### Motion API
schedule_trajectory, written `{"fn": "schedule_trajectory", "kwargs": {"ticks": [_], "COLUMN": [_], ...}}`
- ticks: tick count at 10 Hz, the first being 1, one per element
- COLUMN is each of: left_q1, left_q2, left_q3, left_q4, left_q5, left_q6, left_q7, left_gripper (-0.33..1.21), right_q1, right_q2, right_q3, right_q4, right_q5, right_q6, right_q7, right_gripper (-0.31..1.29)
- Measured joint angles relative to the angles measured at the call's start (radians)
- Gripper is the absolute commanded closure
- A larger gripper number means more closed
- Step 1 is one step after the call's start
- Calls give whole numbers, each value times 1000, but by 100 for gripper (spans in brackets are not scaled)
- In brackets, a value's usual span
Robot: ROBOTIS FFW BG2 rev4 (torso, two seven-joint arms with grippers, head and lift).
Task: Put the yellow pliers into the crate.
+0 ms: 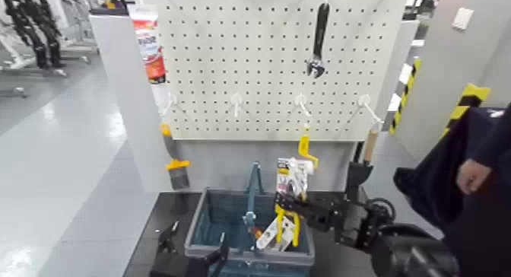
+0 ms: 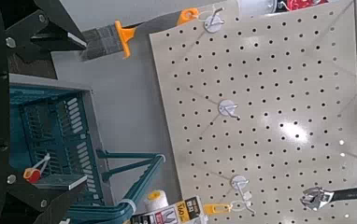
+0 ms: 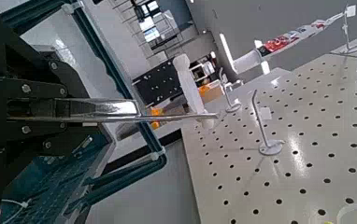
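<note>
The yellow pliers [image 1: 286, 221] hang handles down from their printed card [image 1: 292, 176], over the right part of the crate [image 1: 209, 219]. My right gripper [image 1: 295, 205] reaches in from the right and is shut on the pliers at the card. In the right wrist view the card shows edge-on, pinched between the two black fingers [image 3: 69, 135], with the crate [image 3: 36, 191] below. The crate is blue-grey with slotted sides and an upright centre handle [image 1: 252, 190]. My left gripper [image 1: 171, 246] waits open by the crate's front left corner.
A white packet [image 1: 268, 236] lies in the crate. On the pegboard [image 1: 251, 67] hang a wrench [image 1: 318, 40], a tube [image 1: 150, 44], a scraper [image 1: 173, 154], a yellow-handled roller [image 1: 306, 149] and a brush [image 1: 369, 147]. A person's hand [image 1: 471, 176] shows at the right.
</note>
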Motion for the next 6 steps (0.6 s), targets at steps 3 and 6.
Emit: {"fn": "schedule_trajectory", "kwargs": {"ticks": [3,6], "left_q1": [0,1], "left_q2": [-1,0], "left_q3": [2,2], "left_q4": [0,0], "left_q5": [0,0], "left_q6": [0,0], "left_q7": [0,0], "left_gripper": [28,28], "right_q1": [0,0], "right_q2": [2,1], "right_q3": [-4,-12], "right_q4": [7,1], "right_q5": [-3,-5], "right_q6": [14,13], "right_q7": [-8,-7], "right_gripper": [10,10]}}
